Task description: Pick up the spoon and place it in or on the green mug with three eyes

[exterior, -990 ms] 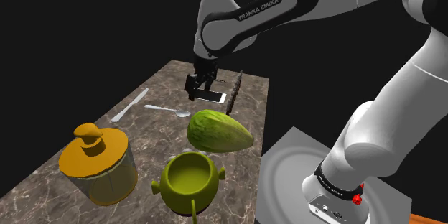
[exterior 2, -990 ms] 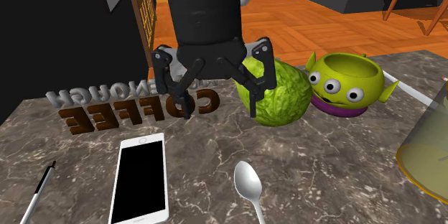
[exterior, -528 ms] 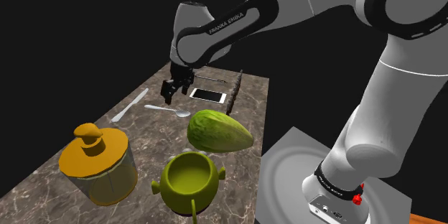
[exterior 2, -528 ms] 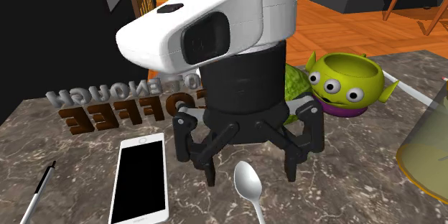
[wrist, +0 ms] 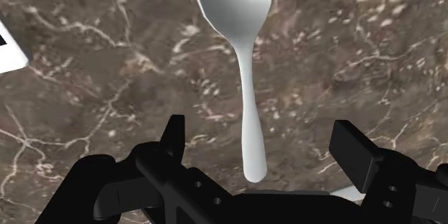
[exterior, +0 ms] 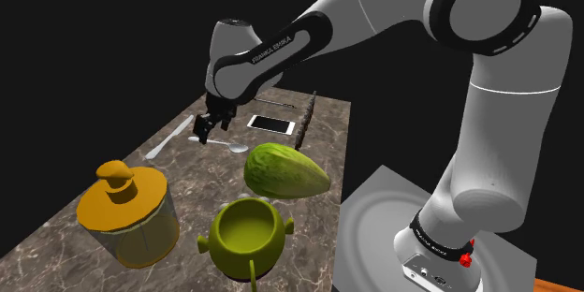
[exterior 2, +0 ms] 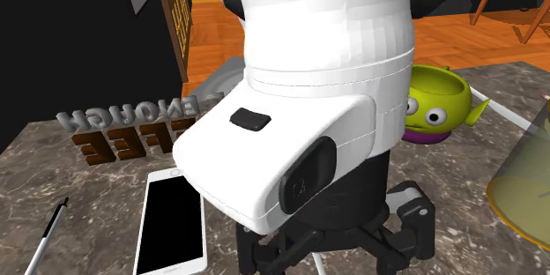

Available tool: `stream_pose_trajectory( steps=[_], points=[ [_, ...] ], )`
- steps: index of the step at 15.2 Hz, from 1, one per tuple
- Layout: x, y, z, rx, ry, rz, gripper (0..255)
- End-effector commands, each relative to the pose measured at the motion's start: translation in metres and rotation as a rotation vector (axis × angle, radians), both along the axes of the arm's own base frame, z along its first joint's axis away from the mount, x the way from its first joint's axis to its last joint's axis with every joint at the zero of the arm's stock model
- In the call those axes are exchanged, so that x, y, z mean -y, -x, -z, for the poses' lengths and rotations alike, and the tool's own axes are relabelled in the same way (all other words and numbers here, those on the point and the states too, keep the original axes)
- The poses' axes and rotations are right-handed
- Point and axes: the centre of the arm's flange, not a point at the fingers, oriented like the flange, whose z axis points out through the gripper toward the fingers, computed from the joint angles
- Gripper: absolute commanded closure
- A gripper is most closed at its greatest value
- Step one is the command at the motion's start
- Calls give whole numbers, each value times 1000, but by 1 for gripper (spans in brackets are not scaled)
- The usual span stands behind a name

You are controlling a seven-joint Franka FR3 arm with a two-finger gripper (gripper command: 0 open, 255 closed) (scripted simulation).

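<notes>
Shoulder view, near left on the brown, white-veined marble table (exterior: 192, 187): a clear jar (exterior: 140, 229) under a domed orange lid (exterior: 117, 198) with a round knob. Farther back, a slim white utensil (exterior: 168, 138), too small to name. Just right of it, toward the far end, the spoon (exterior: 227, 144): pale, glossy, flat on the marble, its handle end partly hidden behind the black gripper (exterior: 202, 133) hanging directly over it. At the near edge, the green mug (exterior: 245, 234): round-bellied, pointed ears out to the sides, eyes turned away, base cut off. Just behind it, a ribbed green oval leafy vegetable. Far right of the slab, a white-framed phone (exterior: 271, 125) and a dark sign (exterior: 306, 117) seen edge-on.

Second exterior view: a pen (exterior 2: 48, 234) cut off at left, the sign's mirrored block letters, the phone's black screen. Then the smooth white arm (exterior 2: 308, 79) blocking the middle, the mug's eyes peeking past it at right.

Wrist view: jaws spread wide, one finger (wrist: 172, 136) on each side of the spoon's slender handle, neither touching. Oval bowl cut off.
</notes>
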Motion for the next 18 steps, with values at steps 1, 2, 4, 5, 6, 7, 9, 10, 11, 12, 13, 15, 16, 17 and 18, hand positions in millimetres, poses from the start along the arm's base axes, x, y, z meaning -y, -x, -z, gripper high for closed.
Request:
stream_pose_trajectory(
  steps=[1,2,4,5,6,7,9,10,11,12,13,15,16,17,18],
  points=[
    [-3,-2,11,0,0,0,0],
    [-4,-2,16,0,0,0,0],
    [-5,-3,19,0,0,0,0],
    [-5,-3,19,0,0,0,0],
    [-5,-3,19,0,0,0,0],
    [-5,-3,19,0,0,0,0],
    [-5,-3,19,0,0,0,0],
    [-5,-3,19,0,0,0,0],
    [-5,-3,19,0,0,0,255],
    [-5,-3,19,0,0,0,255],
    [-5,-3,19,0,0,0,255],
    [-5,-3,19,0,0,0,255],
    [-5,-3,19,0,0,0,255],
    [-5,-3,19,0,0,0,255],
    [-5,-3,19,0,0,0,255]
  ],
)
